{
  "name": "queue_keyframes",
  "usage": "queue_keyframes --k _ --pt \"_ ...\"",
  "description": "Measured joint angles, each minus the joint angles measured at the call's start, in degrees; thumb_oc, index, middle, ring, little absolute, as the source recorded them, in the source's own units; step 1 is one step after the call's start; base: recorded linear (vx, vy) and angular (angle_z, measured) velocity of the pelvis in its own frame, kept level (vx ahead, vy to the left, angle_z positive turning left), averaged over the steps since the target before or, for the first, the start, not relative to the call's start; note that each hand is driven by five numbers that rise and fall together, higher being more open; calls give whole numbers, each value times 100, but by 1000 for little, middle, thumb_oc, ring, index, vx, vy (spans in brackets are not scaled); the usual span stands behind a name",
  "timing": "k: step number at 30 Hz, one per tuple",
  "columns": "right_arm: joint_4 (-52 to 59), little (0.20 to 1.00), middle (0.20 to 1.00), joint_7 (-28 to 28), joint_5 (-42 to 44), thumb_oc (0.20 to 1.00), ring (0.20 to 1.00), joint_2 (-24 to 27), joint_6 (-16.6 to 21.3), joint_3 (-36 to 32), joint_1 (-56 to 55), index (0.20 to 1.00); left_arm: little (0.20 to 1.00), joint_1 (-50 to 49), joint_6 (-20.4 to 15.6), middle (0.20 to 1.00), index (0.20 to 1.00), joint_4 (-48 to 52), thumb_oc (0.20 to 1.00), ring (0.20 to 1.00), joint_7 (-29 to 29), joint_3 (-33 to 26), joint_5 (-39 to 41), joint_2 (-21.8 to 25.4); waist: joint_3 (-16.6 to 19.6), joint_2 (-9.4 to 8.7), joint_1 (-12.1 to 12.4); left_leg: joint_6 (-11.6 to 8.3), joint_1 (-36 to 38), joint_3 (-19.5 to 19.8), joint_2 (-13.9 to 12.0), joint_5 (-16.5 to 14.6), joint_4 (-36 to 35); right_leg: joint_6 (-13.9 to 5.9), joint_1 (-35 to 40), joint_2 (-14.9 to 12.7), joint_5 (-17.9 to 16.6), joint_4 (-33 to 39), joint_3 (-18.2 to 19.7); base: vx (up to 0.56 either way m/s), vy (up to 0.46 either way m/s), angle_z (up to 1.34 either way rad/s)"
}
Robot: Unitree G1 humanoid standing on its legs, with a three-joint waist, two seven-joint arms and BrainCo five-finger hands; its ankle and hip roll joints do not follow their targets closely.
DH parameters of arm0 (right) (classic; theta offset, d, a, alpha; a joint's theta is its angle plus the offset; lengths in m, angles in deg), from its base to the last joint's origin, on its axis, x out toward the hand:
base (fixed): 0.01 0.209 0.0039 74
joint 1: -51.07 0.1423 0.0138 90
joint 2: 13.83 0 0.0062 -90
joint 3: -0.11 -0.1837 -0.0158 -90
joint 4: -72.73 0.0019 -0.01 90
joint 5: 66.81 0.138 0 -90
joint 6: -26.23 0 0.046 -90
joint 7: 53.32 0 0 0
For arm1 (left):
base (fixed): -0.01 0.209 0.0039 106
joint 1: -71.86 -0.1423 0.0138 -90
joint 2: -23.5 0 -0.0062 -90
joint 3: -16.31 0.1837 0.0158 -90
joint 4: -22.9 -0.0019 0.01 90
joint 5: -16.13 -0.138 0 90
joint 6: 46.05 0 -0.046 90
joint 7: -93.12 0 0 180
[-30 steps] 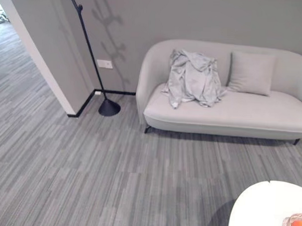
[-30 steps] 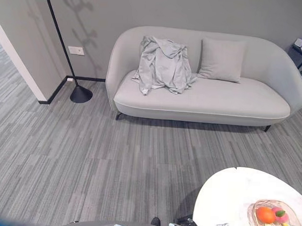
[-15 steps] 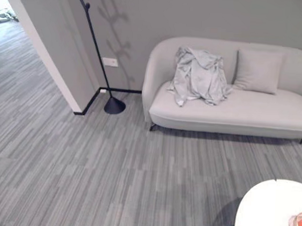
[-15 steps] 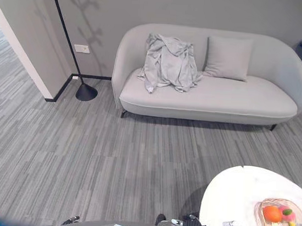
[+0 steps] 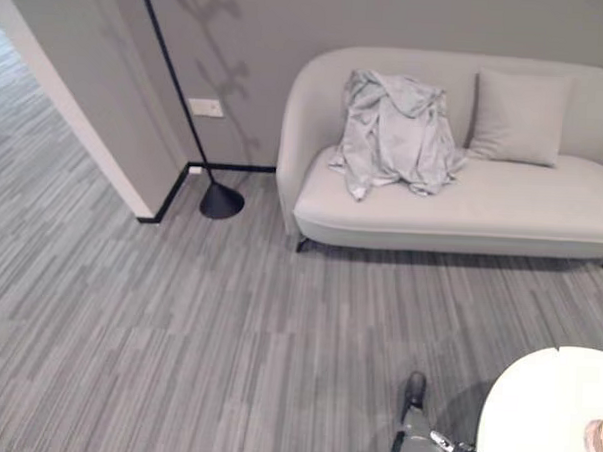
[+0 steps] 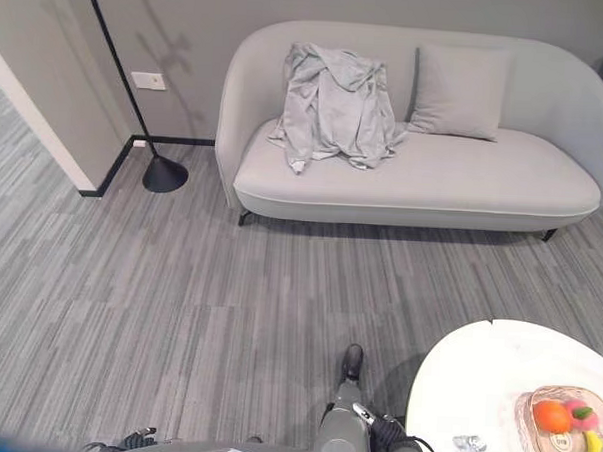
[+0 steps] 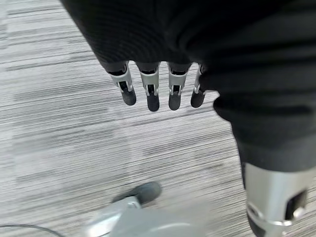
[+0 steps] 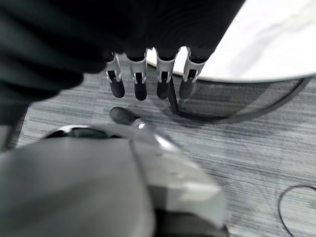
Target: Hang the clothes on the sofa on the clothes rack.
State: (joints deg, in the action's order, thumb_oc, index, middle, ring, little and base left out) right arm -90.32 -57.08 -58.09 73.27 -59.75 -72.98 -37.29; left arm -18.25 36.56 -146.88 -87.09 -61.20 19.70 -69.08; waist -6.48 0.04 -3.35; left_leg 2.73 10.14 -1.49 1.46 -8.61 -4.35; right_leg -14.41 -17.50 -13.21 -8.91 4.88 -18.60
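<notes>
I see a living room or a lounge: a pale grey sofa (image 6: 414, 171) with a cushion (image 6: 460, 79) stands against a grey wall, on striped grey carpet (image 6: 178, 301), near a round white table (image 6: 475, 384) with a fruit bowl (image 6: 563, 430).

Grey garment (image 5: 396, 130) lying on sofa (image 5: 502, 210) seat, cushion (image 5: 519, 117) beside it, black clothes rack (image 5: 186, 121) left

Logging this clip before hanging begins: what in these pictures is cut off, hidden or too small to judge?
- Clothes rack: its top and hooks run off the left eye view's upper edge.
- Grey garment on the sofa: crumpled, so collar and sleeves cannot be told apart.
- Sofa's far end: cut by the left eye view's right edge.
- Fruit bowl on the round table: contents too small, clipped by the corner.
</notes>
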Motion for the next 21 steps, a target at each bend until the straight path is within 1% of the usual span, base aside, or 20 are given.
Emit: queue_keyframes --k 1,2,3,4,5,7,8,9,10,11,12,13,14,15,16,17,18,19,20,21 --pt "-46 1000 1000 13 -4 1000 1000 -19 -2 6 -23 1000 1000 15 -5 1000 1000 -26 1000 1000 0 13 -1 -37 37 -57 -49 -80 111 118 -93 -77 -34 26 86 115 -14 -194 51 623 -207 68" --pt "-151 1000 1000 24 -11 1000 1000 -69 -1 9 -25 1000 1000 3 -33 1000 1000 -105 1000 1000 0 12 -1 -59 124 -98 -134 -169 208 303 -241 -172 -74 73 243 291 -15 -304 179 555 -176 92" --pt "-164 1000 1000 26 -7 1000 1000 -99 -21 7 -133 1000 1000 -20 -25 1000 1000 -163 1000 1000 19 13 -1 -57 235 -135 -227 -286 265 479 -387 -250 -88 185 444 455 88 -269 225 678 -219 121" --pt "-172 1000 1000 23 21 1000 1000 -50 -29 -16 -237 1000 1000 -138 -19 1000 1000 -206 1000 1000 40 16 0 -89 352 -25 -267 -518 398 632 -797 -294 -59 838 735 863 -17 -184 194 492 -165 95" --pt "-129 1000 1000 17 34 1000 1000 -37 -21 -11 -230 1000 1000 -227 -23 1000 1000 -138 1000 1000 44 -1 11 -38 419 -67 -224 -718 313 614 -946 -227 296 1265 904 1049 -86 -115 143 428 -184 50" --pt "-3 1000 1000 0 40 1000 1000 -2 37 75 -161 1000 1000 -317 -26 1000 1000 -79 1000 1000 41 -49 15 34 550 -157 -99 -956 -39 565 -1058 -168 1193 1467 1018 1210 -9 -112 211 317 -161 -19" --pt "73 1000 1000 -21 61 1000 1000 47 99 137 -111 1000 1000 -349 -22 1000 1000 -41 1000 1000 43 -121 24 34 617 -159 -105 -1035 -152 531 -1121 -138 1398 1579 1077 1260 70 -118 223 358 -92 -7" --pt "133 1000 1000 -48 93 1000 1000 120 150 204 -77 1000 1000 -344 -25 1000 1000 -26 1000 1000 41 -166 38 32 658 -118 -107 -1116 -204 549 -1266 69 1386 1667 1147 1346 139 -106 153 315 -15 27" --pt "256 1000 1000 -83 146 1000 1000 191 148 388 -4 1000 1000 -290 -110 1000 1000 227 1000 1000 18 -258 87 107 685 -186 -29 -1396 -531 654 -1377 34 1958 1828 1325 1408 315 -4 280 474 32 58" --pt "263 1000 1000 -88 151 1000 1000 154 160 369 -9 1000 1000 -208 -146 1000 1000 321 1000 1000 13 -242 92 202 679 -381 -2 -1419 -632 577 -1363 -31 1785 1763 1434 1320 497 70 551 352 30 37" --pt "252 1000 1000 -85 151 1000 1000 129 145 369 83 1000 1000 -169 -166 1000 1000 384 1000 1000 -2 -183 139 253 638 -464 151 -1401 -566 508 -1357 -20 1242 1758 1480 1330 542 72 645 346 48 21" --pt "303 1000 1000 -83 159 1000 1000 87 139 361 194 1000 1000 -137 -188 1000 1000 413 1000 1000 1 -149 203 324 600 -655 232 -1358 -712 437 -1203 -18 972 1725 1493 1200 691 77 908 174 61 -18" --pt "304 1000 1000 -80 191 1000 1000 29 146 360 284 1000 1000 -78 -186 1000 1000 415 1000 1000 -14 -149 255 355 488 -841 375 -1226 -773 369 -983 65 543 1648 1549 1067 692 77 996 332 136 -3" --pt "335 1000 1000 -96 267 1000 1000 -34 187 327 414 1000 1000 -79 -189 1000 1000 422 1000 1000 -17 -148 264 378 403 -1000 415 -913 -1284 378 -598 278 243 1606 1587 860 696 77 987 239 111 -17" --pt "351 1000 1000 -93 267 1000 1000 -53 226 280 474 1000 1000 -83 -184 1000 1000 419 1000 1000 -27 -119 273 354 390 -969 474 -733 -1490 500 -452 452 -24 1546 1599 854 677 75 990 272 121 -7" --pt "383 1000 1000 -94 268 1000 1000 -72 240 269 526 1000 1000 -74 -186 1000 1000 420 1000 1000 -28 -117 297 346 362 -924 531 -560 -1922 519 -296 577 -26 1416 1577 760 788 82 988 126 43 -13" --pt "397 1000 1000 -98 264 1000 1000 -8 248 233 554 1000 1000 0 -192 1000 1000 432 1000 1000 -51 -118 298 282 307 -778 545 -553 -2191 564 -188 721 -93 1343 1603 799 785 82 967 440 187 -23" --pt "340 1000 1000 -83 263 1000 1000 68 245 192 580 1000 1000 -7 -187 1000 1000 470 1000 1000 -76 -118 299 195 242 -311 596 -566 -2507 554 -245 1011 -54 1198 1697 1013 882 113 981 330 141 -26" --pt "340 1000 1000 -86 263 1000 1000 57 248 200 583 1000 1000 -25 -184 1000 1000 467 1000 1000 -79 -121 299 193 239 -267 619 -606 -2515 559 -264 1164 -5 1167 1727 1036 904 115 991 438 197 -32" --pt "231 1000 1000 -95 259 1000 1000 -42 243 289 535 1000 1000 24 -149 1000 1000 279 1000 1000 -102 -165 295 218 230 -194 665 -701 -2608 406 -214 1375 256 1145 1796 924 1119 117 995 120 55 -22"
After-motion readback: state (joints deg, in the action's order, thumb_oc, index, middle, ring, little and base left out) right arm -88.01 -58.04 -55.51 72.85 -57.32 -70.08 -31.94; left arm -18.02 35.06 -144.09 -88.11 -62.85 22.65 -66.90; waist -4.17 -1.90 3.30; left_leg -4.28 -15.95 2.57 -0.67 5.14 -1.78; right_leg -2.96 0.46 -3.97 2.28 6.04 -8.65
